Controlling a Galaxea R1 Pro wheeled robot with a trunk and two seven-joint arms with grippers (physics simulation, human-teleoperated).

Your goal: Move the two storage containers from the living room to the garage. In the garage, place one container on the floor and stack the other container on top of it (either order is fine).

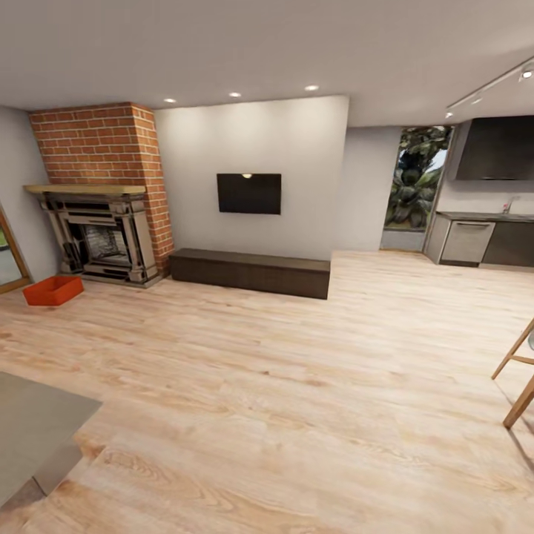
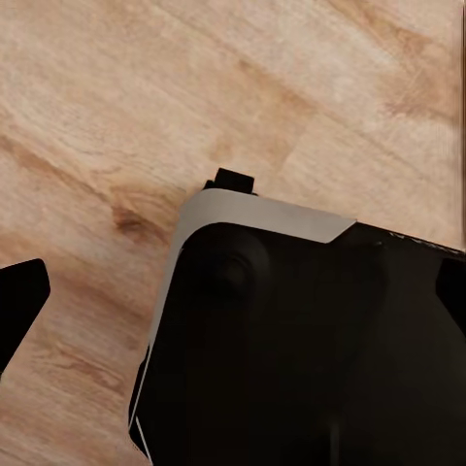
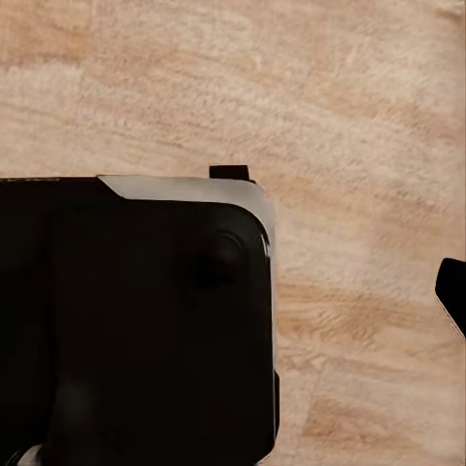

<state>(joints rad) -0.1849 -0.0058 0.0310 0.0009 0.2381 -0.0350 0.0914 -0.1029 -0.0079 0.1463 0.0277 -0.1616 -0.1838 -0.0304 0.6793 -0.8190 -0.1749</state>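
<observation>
Head view: living room, light wood-plank floor (image 1: 282, 371). One orange-red storage container (image 1: 53, 290) sits on the planks at the left edge of the frame, just in front of the brick fireplace (image 1: 104, 200), left of the long low dark bench (image 1: 251, 271). Wall TV (image 1: 249, 193) above the bench, kitchen units (image 1: 486, 241) upper right, wooden chair legs (image 1: 519, 378) at right edge. Wrist views: robot's dark base (image 2: 311, 340) over planks. A dark fingertip (image 2: 19, 301) shows in the left wrist view and another (image 3: 451, 291) in the right; can't tell whether either claw is open or closed.
</observation>
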